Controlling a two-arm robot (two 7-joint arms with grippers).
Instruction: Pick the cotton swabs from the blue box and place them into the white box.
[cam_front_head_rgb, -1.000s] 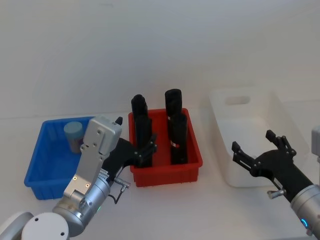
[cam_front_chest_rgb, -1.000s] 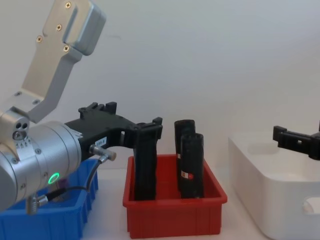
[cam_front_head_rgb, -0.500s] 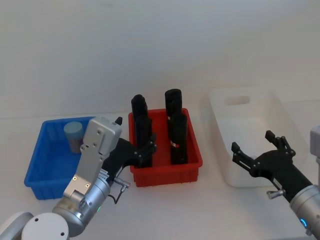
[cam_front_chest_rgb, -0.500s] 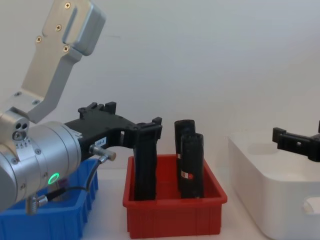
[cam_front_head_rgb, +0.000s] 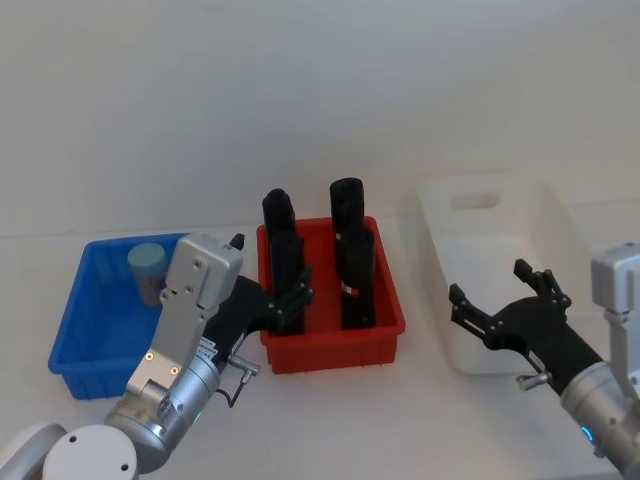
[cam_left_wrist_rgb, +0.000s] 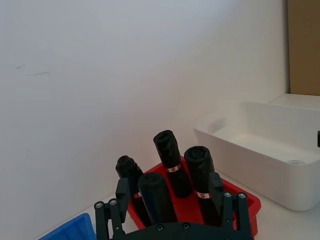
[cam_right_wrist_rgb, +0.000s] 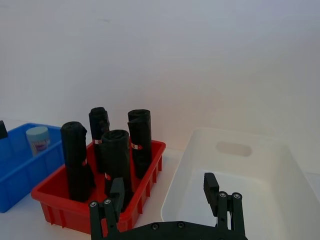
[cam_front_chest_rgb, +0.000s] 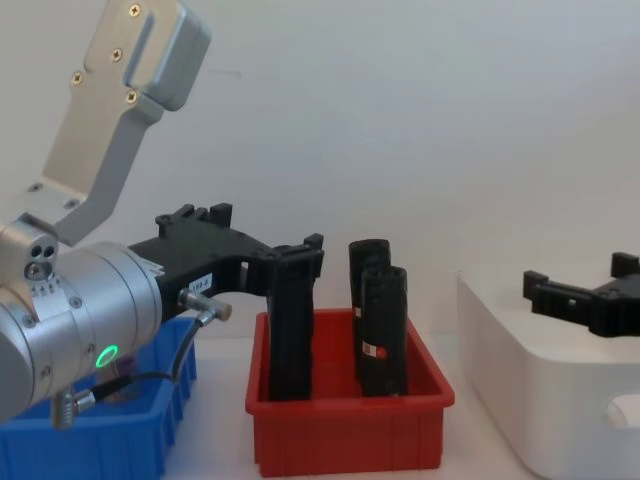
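right gripper (cam_front_head_rgb: 489, 283) hangs over the near left part of the white box (cam_front_head_rgb: 562, 214), fingers spread wide and nothing between them. from the chest camera it floats just above the tub's rim, reaching in from the right edge.

over on the other side, left gripper (cam_front_head_rgb: 271, 262) is out above the line where the blue box (cam_front_head_rgb: 68, 322) meets the red bin (cam_front_head_rgb: 330, 357), its fingers splayed wide too and carrying nothing. one of its fingertips (cam_front_chest_rgb: 314, 243) sits right by the top of the near-left one of the black cylinders (cam_front_head_rgb: 356, 268); touching or just short of it, i cannot tell.

and the thing to watch: one jar of cotton swabs (cam_front_head_rgb: 147, 266) stands upright in the blue box, back by the far wall, nearer the end that faces the red bin. pale blue-grey lid on top, clear body below, its lower part tucked behind the left arm's silver wrist plate (cam_front_head_rgb: 195, 290) in the head view. the right wrist camera catches it too, lid up, well apart from the right gripper.

four black cylinders with red-and-white labels stand upright in the red bin, two in front, two behind. that bin sits between the two boxes, just beside the blue one, with a strip of white table (cam_front_head_rgb: 400, 420) showing before the white box.
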